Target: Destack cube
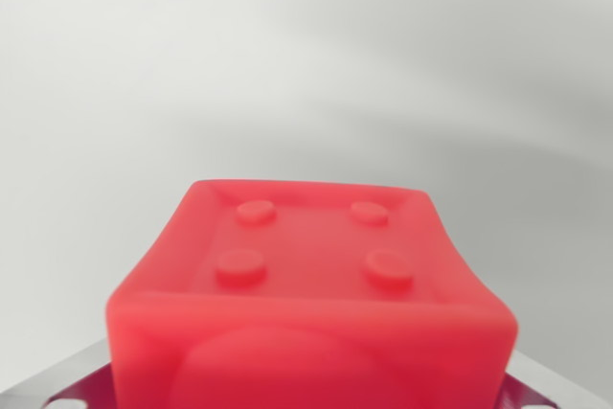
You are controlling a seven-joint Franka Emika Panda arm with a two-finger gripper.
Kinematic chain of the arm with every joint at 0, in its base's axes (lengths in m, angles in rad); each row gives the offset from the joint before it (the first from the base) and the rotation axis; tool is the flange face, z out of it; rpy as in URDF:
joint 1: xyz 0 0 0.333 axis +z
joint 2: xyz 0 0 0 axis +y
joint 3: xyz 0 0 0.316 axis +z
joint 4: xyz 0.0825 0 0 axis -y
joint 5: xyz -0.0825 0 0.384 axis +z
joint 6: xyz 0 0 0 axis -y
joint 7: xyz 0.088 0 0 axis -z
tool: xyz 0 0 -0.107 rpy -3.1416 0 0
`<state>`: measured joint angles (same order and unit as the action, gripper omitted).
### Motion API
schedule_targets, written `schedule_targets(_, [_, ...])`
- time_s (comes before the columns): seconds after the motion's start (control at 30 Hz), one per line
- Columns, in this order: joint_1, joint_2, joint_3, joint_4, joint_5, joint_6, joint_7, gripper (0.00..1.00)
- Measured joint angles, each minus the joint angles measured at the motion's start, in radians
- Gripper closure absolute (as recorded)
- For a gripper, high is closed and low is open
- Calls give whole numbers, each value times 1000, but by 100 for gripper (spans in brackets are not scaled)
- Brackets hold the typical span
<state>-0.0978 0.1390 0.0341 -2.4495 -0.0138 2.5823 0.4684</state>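
Wrist view: red cube (311,284) fills the lower frame; pincer state cannot be told.

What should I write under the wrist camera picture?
Close-up of a red cube with four round studs on top, against a plain white surface.

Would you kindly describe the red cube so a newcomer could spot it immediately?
Against the plain pale grey background, look to the lower middle of the wrist view. There sits the red cube, the only coloured thing, with four round studs on its recessed face.

Wrist view, close above red cube (311,284)
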Motion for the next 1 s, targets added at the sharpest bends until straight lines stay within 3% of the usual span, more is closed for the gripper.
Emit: schedule_targets(1.0, [-68, -33, -38, -43, 9, 11, -103, 100])
